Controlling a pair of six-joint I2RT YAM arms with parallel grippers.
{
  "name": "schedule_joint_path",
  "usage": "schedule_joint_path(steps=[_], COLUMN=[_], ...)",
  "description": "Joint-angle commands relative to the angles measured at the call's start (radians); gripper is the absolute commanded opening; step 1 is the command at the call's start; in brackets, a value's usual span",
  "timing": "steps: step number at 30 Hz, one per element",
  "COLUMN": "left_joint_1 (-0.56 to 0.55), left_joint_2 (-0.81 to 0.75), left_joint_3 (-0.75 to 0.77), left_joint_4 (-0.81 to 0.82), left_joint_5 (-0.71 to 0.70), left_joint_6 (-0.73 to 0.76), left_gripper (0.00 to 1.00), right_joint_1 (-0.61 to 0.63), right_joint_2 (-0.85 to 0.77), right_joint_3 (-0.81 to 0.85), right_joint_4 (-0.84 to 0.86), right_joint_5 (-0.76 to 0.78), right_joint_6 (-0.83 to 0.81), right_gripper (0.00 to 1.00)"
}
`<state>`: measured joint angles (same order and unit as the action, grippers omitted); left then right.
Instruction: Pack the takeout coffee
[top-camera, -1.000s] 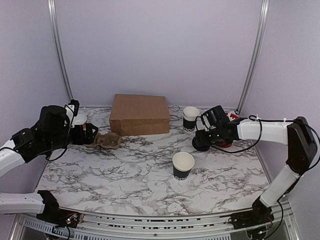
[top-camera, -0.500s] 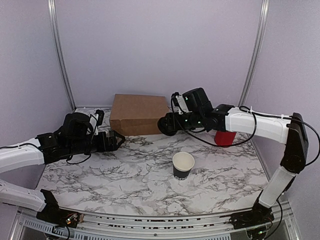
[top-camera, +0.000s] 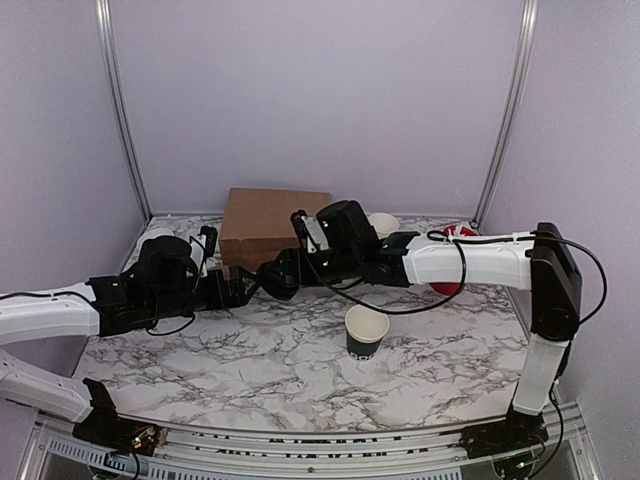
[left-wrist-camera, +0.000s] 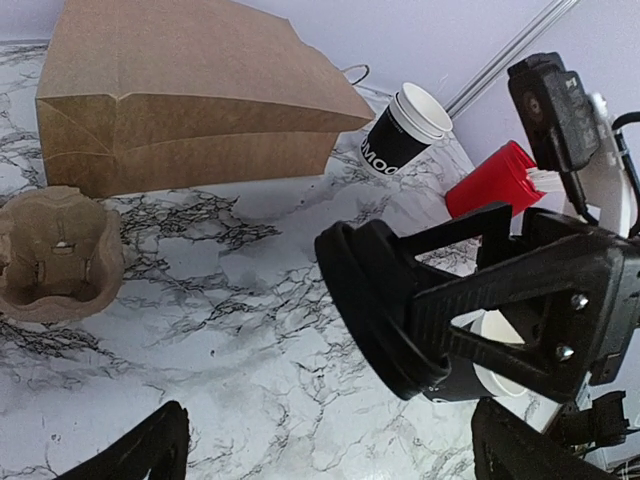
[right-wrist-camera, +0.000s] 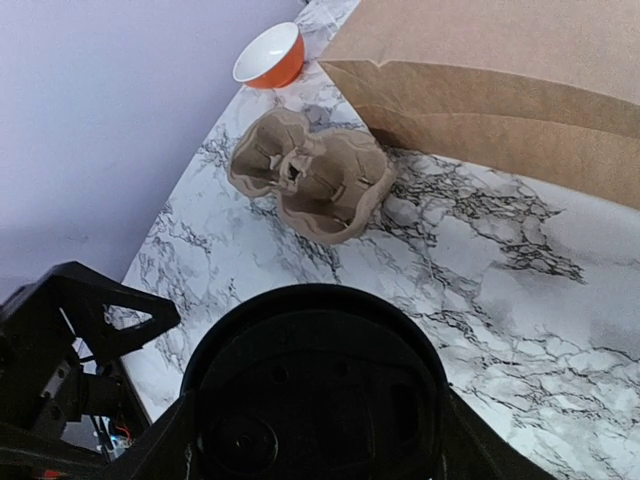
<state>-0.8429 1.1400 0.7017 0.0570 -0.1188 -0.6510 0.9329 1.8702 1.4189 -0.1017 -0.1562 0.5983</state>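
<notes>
Right gripper (top-camera: 278, 278), tight on lid (left-wrist-camera: 370, 300), now farther left; left gripper (top-camera: 240, 287) apparently agape.

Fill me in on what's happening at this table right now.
The right tool grips the black lid, holding it above the marble table close to the left tool, which is open and empty. The coffee cup stands mid-table, uncovered. The brown paper bag lies at the back, with a cardboard cup carrier in front of it. Nothing is packed yet.
</notes>
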Motion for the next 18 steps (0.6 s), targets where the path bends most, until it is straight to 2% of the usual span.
schedule_joint_path(steps=[1,18], left_joint_1=[-0.005,-0.007], left_joint_2=[0.013,0.035], left_joint_3=[-0.036,-0.022], left_joint_4=[0.056,0.061], left_joint_5=[-0.027,-0.007], left_joint_6=[-0.015,-0.005], left_gripper=[0.99,0.99], right_joint_1=[0.0,0.009], right_joint_2=[0.005,0.015], right_joint_3=[0.039,0.019], right_joint_4=[0.101,0.147], right_joint_5=[-0.044,-0.047], right_joint_6=[0.078,0.13], right_gripper=[0.63,0.63])
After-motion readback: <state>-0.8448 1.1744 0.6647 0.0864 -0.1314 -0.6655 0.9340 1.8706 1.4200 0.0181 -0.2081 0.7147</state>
